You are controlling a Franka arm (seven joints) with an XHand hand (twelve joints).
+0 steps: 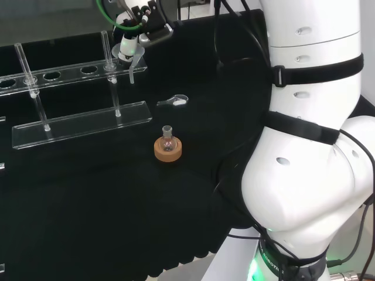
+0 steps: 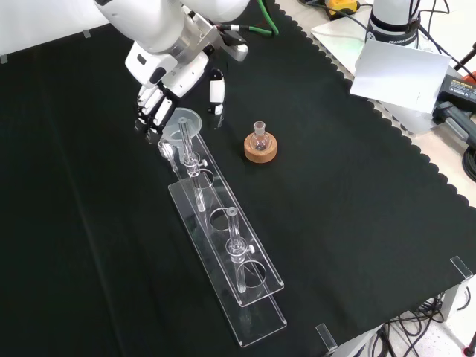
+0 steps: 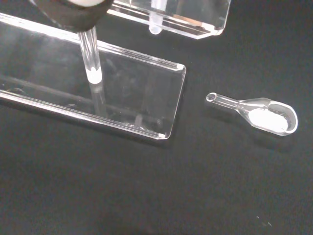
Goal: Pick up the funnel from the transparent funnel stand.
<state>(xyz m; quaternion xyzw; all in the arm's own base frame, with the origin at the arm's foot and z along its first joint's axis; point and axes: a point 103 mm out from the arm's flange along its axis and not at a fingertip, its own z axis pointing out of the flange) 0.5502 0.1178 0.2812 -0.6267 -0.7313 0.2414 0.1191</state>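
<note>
The funnel (image 2: 186, 123) sits in the end hole of the clear stand (image 2: 223, 245); the hand (image 2: 160, 97) is at that end, fingers (image 2: 149, 115) curled beside the funnel, grip unclear

I am looking at a lab bench: black cloth (image 2: 357, 223) carries a clear funnel stand (image 2: 223, 245), a small flask (image 2: 259, 136) on a cork ring (image 2: 261, 148) at its 2 o'clock, and a glass scoop (image 3: 259, 112) of white powder.

Black cloth (image 2: 357, 208), clear funnel (image 2: 184, 123)
</note>
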